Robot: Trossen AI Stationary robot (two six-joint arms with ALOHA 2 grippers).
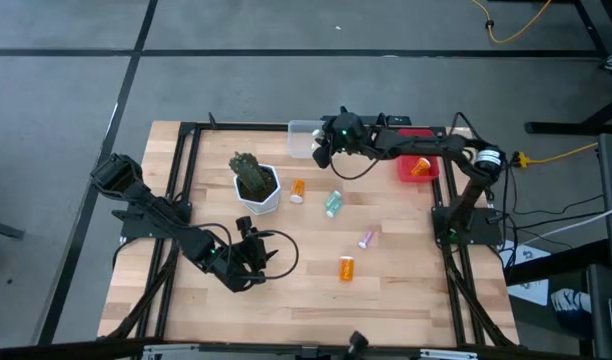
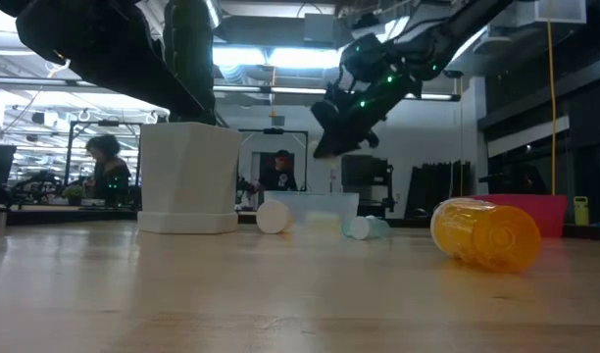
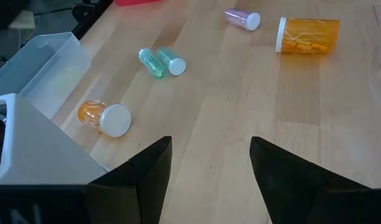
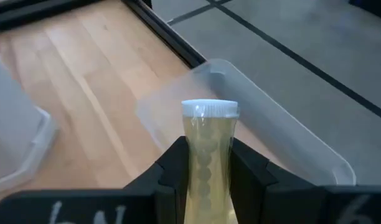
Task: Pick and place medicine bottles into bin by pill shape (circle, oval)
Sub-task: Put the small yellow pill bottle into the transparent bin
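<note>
Held bottle [image 4: 208,163]: pale yellowish, white cap, clamped between the right gripper [image 4: 206,177] jaws; carried above the clear bin [image 4: 284,140] at the tabletop's far edge. Not yet dropped. Pill shape inside looks round.

Red bin [image 1: 419,168]: just beside the clear bin, toward the right arm's base; one orange bottle [image 1: 420,166] already inside. Counted as placed.

Clear bin contents: not made out in the high view; a pale yellow bottle partly shows in the right wrist view.

Loose on the tabletop [image 1: 406,280], five, all lying on their sides:
- small orange bottle [image 1: 298,189], just beside the white pot [image 1: 258,190];
- two teal bottles [image 1: 333,204], near the middle;
- pink bottle [image 1: 366,239], between the teal ones and the right arm's base;
- large orange bottle [image 1: 346,267], nearest the front, well apart from both bins.

Left gripper [image 1: 254,252]: low over the front left of the tabletop, jaws spread, nothing between them, pointed toward the loose bottles; waiting.

White pot: holds a plant, not part of the sort.

Progress, judged: two in, one about to go in, five to fetch; under halfway. Shape sorting of those five not checkable here.

People visible in the room behind, away from the tabletop.
</note>
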